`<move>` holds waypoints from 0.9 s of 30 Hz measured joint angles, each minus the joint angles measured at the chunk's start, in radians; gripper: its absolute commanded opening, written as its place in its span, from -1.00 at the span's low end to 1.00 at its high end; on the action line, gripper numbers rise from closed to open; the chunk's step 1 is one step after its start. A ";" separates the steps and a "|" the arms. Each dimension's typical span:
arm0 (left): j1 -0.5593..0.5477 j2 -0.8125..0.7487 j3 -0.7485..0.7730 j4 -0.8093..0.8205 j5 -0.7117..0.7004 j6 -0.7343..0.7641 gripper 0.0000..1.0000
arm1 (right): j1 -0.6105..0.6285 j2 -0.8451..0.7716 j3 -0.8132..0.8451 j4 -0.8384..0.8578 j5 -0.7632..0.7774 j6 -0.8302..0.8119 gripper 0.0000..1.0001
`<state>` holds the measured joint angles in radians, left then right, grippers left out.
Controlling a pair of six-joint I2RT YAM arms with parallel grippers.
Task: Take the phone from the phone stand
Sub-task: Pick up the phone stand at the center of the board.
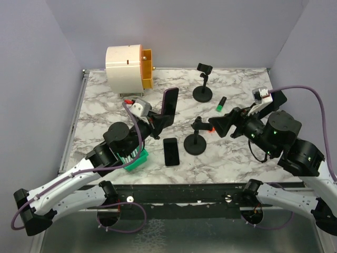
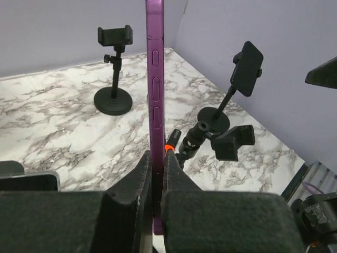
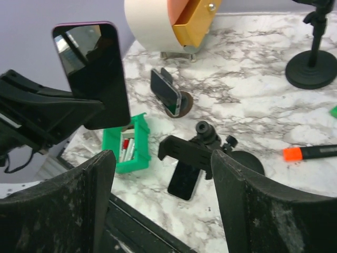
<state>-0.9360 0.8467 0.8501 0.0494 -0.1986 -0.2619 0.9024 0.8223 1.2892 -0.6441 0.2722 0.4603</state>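
- The left gripper (image 2: 156, 164) was closed tight on the purple phone (image 2: 154, 79); its pads pressed the front and back faces at the phone's lower end, with the buttoned side edge showing between them
- The phone stood upright in the air, most of its length rising free above the fingers; it was left of and slightly farther back than the near phone stand (image 1: 196, 143), clear of it and touching nothing else
- The stand's clamp was empty, so the lift-out looked essentially done; what was left, as I judged it, was to carry the phone away and set it down
- The right gripper (image 1: 221, 124) was spread wide with nothing in it; it hung just right of the stand's neck; whether a finger touched the stand I could not tell
- A black phone (image 1: 170, 151) lay flat on the marble just left of the stand's base
- The purple phone should handle as a stiff, thin slab of modest weight; the glass face is probably slick and would crack on a drop; held so low, it could pivot in the pads if swung fast
- A flat-face pinch nearer the middle, off the side buttons, would be safer; any set-down should be slow and low.
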 measured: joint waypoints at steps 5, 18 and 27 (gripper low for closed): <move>0.000 -0.066 -0.088 0.012 -0.015 -0.039 -1.00 | 0.000 -0.038 -0.097 -0.010 0.049 -0.004 0.29; 0.000 -0.125 -0.245 -0.002 -0.015 -0.176 -1.00 | 0.000 0.024 -0.232 -0.050 0.149 0.081 -0.03; 0.000 -0.151 -0.246 -0.002 -0.015 -0.198 -1.00 | 0.000 0.029 -0.232 -0.036 0.169 0.089 -0.16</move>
<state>-0.9360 0.6960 0.6041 0.0475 -0.2138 -0.4603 0.9024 0.8516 1.0573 -0.6804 0.4408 0.5495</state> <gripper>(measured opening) 0.045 0.455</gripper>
